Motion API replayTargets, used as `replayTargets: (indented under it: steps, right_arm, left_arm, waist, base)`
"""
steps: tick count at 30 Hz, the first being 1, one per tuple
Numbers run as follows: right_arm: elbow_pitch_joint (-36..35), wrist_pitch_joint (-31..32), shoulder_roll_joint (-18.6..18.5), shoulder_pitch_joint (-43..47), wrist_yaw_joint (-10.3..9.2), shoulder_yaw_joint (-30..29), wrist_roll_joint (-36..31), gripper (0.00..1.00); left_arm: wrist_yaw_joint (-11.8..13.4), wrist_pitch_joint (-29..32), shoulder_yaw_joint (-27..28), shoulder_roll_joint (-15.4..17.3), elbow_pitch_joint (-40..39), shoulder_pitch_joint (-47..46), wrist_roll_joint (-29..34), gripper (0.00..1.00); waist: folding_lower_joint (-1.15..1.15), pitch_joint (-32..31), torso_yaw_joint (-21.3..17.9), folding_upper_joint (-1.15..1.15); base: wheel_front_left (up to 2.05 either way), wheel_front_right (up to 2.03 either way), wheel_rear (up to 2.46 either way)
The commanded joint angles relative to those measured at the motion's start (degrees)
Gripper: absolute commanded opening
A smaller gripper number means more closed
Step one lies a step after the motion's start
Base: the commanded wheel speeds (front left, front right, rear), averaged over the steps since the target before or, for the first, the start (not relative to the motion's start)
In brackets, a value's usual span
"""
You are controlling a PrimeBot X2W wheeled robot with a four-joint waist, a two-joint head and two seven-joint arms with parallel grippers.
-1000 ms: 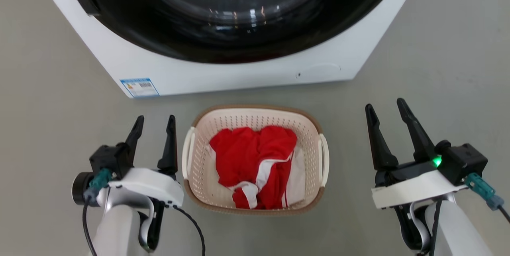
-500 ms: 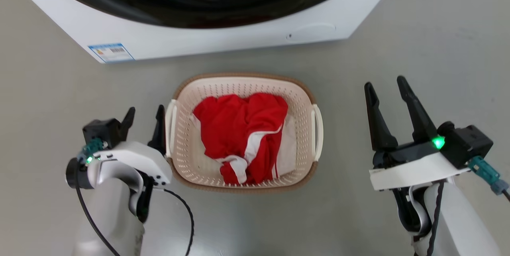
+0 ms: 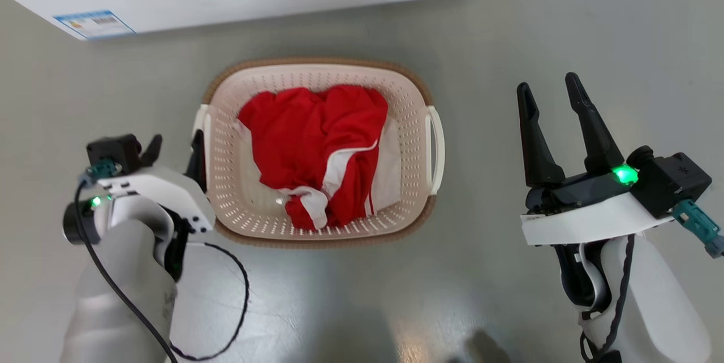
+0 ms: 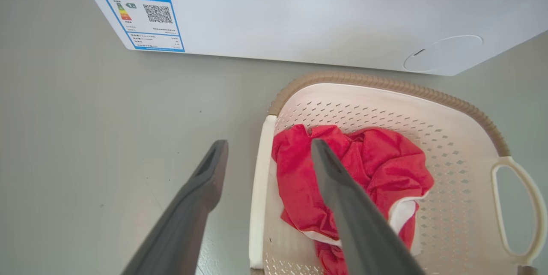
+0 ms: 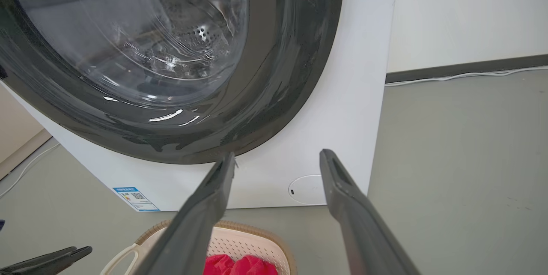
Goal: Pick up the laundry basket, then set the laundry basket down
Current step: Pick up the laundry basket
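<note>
Left claw (image 3: 175,145): fingers apart, nothing between them but the basket's left handle (image 3: 199,125). In the left wrist view one finger hangs over the floor outside and the other over the inside of the basket, above the red cloth. I cannot tell whether either finger touches the handle.
Right claw (image 3: 547,82): fingers spread wide and holding nothing, pointing toward the washing machine, out over bare floor well to the right of the basket.
Laundry basket (image 3: 319,61): sits upright on the floor between the two arms, mouth up, much nearer the left claw than the right one.
Inside it: a crumpled red garment with white trim (image 3: 311,137) lies on a white cloth (image 3: 390,176), heaped in the middle.
Right handle (image 3: 436,148): faces the right claw, with open floor between them.
Washing machine (image 3: 254,7): white front just beyond the basket, a strip of floor between them. It carries a blue label (image 3: 93,24) at the lower left corner, and the right wrist view shows its dark-ringed glass door (image 5: 128,52).
Cable (image 3: 237,295): a black loop hangs off the left arm, near the basket's front corner.
Floor (image 3: 565,24): smooth grey, glossy, with pale reflections close to the robot.
Room: a white wall with dark skirting (image 5: 462,71) stands off to the right of the machine.
Basket's lie: its long axis runs left to right across the robot, parallel to the machine's front, with a handle at each short end.
</note>
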Motion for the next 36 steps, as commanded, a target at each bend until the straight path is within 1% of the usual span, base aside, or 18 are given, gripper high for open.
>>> replayTargets:
  steps: [1,9,15,19,23,26,34,35,36]
  right_arm:
    - [-1.72,-0.61,0.15,-0.29,0.4,1.27,0.47,1.0]
    - [-5.01,-0.61,0.63,-2.03,0.4,1.97,1.43,1.0]
    - [-7.27,-0.61,0.96,-2.17,0.4,2.72,2.02,1.0]
    - [-7.9,-0.61,1.21,-2.08,0.4,3.1,2.27,1.0]
    - [-8.06,-0.61,1.32,-2.14,0.4,3.4,2.38,1.0]
    - [-8.07,-0.61,1.42,-2.18,0.4,3.45,2.48,1.0]
    - [-7.59,-0.61,1.73,-2.45,0.4,3.83,2.82,1.0]
    - [-7.52,-0.61,1.77,-2.48,0.4,3.9,2.86,1.0]
    - [-7.46,-0.61,1.81,-2.52,0.4,3.95,2.9,1.0]
  left_arm:
    - [-0.3,-0.29,1.03,1.85,-0.07,-0.93,-0.7,1.0]
    - [-0.38,-0.29,-1.03,2.66,3.98,-4.69,-0.34,1.0]
    - [-0.39,-0.29,-2.19,3.99,8.63,-7.65,-0.39,1.0]
    - [-0.39,0.54,-2.88,4.76,11.34,-9.33,-0.19,1.0]
    - [-0.39,1.1,-3.37,5.37,12.31,-10.56,-0.04,1.0]
    - [-0.38,2.51,-3.89,5.9,13.03,-11.62,0.1,1.0]
    - [0.12,9.23,-4.68,7.07,14.02,-13.36,-0.19,1.0]
    - [0.11,9.79,-4.73,7.19,14.07,-13.43,-0.3,0.99]
    - [0.11,10.23,-4.8,7.34,14.11,-13.52,-0.37,0.95]
  waist:
    - [0.0,1.55,-0.66,0.0]
    - [0.0,5.11,-1.63,0.0]
    - [0.0,7.4,-2.69,0.0]
    - [0.0,8.48,-3.31,0.0]
    - [0.0,9.23,-3.8,0.0]
    - [0.0,9.91,-4.08,0.0]
    - [0.0,10.69,-4.66,0.0]
    - [0.0,10.69,-4.76,0.0]
    - [0.0,10.71,-4.84,0.0]
  base:
    - [0.0,0.0,0.0]
    - [0.0,0.0,0.0]
    - [0.0,0.0,0.0]
    - [0.0,0.0,0.0]
    - [0.0,0.0,0.0]
    - [0.0,0.0,0.0]
    - [0.0,0.0,0.0]
    - [0.0,0.0,0.0]
    - [0.0,0.0,0.0]
